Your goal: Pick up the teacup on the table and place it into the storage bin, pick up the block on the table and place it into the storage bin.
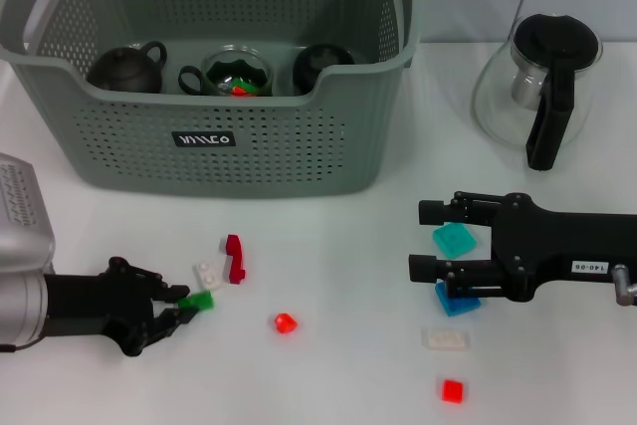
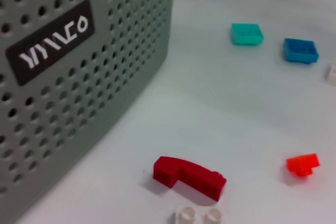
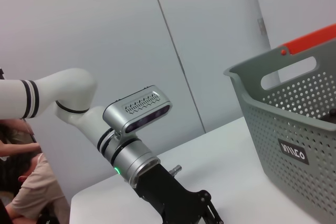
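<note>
Green block (image 1: pixel 197 300), small and studded, sits clamped in the left end effector (image 1: pixel 182 307).

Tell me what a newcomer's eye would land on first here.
The big grey storage bin at the back of the table, with dark teacups inside. In front, small bright blocks lie scattered; the left gripper is shut on a green block, and the right gripper hovers open over a teal block.

The left arm is white with black joint bands, ending in a silver wrist with a vented camera housing and green light. Both the left gripper (image 1: pixel 174 311) and right gripper (image 1: pixel 423 241) are matte black; the right arm bears a small white label.
</note>
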{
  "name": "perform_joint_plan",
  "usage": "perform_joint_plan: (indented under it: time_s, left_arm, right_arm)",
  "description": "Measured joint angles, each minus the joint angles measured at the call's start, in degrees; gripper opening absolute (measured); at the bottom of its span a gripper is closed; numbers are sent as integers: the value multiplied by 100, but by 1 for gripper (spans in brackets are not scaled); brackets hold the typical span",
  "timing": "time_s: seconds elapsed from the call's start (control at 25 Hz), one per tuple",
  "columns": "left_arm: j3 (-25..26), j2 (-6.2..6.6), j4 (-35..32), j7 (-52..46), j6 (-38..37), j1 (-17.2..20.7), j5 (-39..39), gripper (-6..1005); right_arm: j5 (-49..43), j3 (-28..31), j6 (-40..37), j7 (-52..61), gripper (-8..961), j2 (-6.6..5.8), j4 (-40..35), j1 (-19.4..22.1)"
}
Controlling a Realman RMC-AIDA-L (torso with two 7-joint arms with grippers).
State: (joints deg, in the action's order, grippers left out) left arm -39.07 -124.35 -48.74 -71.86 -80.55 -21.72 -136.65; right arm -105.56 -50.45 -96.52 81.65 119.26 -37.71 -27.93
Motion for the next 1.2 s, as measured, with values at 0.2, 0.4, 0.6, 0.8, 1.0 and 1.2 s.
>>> perform_joint_plan:
  time_s: [0.2, 0.4, 0.6, 0.8, 1.0, 1.2]
  left_arm:
    - [8, -2, -62, -82, -60, 3, 8, 227]
    - [314, 27, -425, -327, -597, 9, 148, 192]
    - [1133, 249, -501, -369, -1934, -139, 599, 203]
    - [2398, 688, -157, -837, -3615, -537, 1597, 214]
    - [2529, 820, -234, -2448, -3528, -881, 3172, 225]
    - [1813, 922, -844, -3764, -2226, -1452, 3179, 236]
  right_arm:
    - [0, 0, -23, 0, 836, 0, 0, -16]
    - [0, 0, -26, 3, 836, -14, 0, -14]
    - [0, 0, -32, 7, 836, -18, 0, -18]
    - [1, 1, -32, 8, 836, -18, 0, -20]
    - [0, 0, 4, 9, 835, -3, 0, -32]
    - [-1, -2, 9, 8, 835, 6, 0, -18]
